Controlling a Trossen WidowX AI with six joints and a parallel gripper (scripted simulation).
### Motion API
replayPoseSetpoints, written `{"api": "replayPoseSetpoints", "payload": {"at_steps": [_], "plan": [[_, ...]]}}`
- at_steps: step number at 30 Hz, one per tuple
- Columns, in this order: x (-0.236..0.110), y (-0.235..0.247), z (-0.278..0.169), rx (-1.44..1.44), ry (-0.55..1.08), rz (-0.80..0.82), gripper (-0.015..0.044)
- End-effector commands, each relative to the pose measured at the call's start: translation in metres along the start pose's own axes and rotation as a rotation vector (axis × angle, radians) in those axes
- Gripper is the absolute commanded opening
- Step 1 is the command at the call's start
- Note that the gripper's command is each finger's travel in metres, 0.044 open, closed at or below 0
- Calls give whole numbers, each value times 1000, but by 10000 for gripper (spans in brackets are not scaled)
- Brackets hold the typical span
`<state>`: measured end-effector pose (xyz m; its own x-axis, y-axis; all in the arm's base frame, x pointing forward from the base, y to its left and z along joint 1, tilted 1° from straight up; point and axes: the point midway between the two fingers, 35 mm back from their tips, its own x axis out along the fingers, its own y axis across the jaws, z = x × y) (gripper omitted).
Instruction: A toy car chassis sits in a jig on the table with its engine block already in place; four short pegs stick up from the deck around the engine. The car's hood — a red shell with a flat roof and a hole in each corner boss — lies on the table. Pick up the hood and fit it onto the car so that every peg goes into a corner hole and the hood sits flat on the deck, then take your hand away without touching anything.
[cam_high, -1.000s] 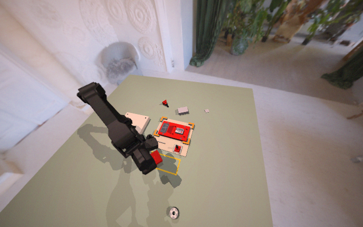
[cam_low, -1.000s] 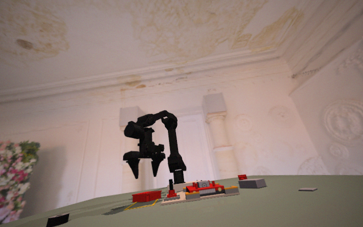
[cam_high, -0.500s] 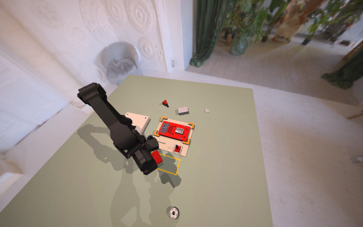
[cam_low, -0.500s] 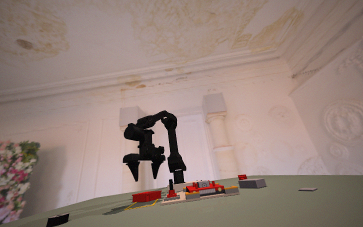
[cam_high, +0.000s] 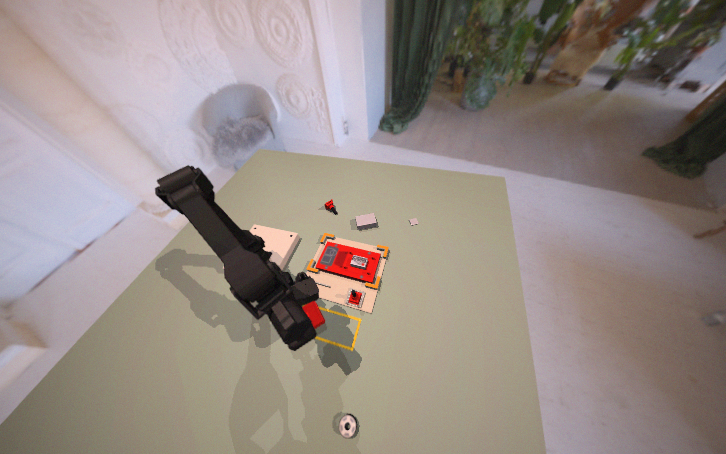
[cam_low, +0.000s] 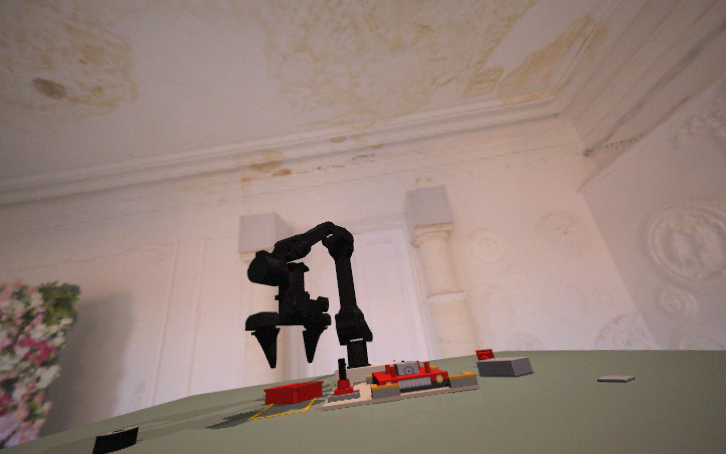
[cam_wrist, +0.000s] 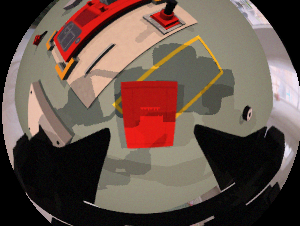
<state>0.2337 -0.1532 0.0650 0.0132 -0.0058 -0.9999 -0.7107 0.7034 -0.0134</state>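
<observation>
The red hood (cam_high: 314, 314) (cam_low: 293, 393) (cam_wrist: 149, 97) lies on the table, overlapping one end of a yellow outline; the arm partly covers it in the top view. My gripper (cam_low: 291, 364) (cam_wrist: 153, 131) is open and empty, fingers pointing down above the hood. In the wrist view the hood shows between the fingertips, with a gap on each side. The red chassis (cam_high: 342, 258) (cam_wrist: 92, 24) sits in the jig between orange corner brackets, with the grey engine block (cam_high: 359, 261) (cam_low: 406, 368) on its deck. Short pegs stand near the engine. The fingertips are hidden in the top view.
A red base with a black upright (cam_high: 354, 297) (cam_low: 343, 386) stands on the jig board beside the chassis. A pale block with holes (cam_high: 278, 243) (cam_wrist: 42, 117) is near the arm. A grey block (cam_high: 366, 220), small tile (cam_high: 413, 221) and red part (cam_high: 329, 205) lie beyond; a wheel (cam_high: 347, 426) lies apart.
</observation>
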Motion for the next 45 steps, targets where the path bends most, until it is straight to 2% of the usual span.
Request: {"api": "replayPoseSetpoints", "payload": {"at_steps": [1,45], "plan": [[4,0,0,-3,4,5,440],[31,1,0,-3,4,5,440]]}}
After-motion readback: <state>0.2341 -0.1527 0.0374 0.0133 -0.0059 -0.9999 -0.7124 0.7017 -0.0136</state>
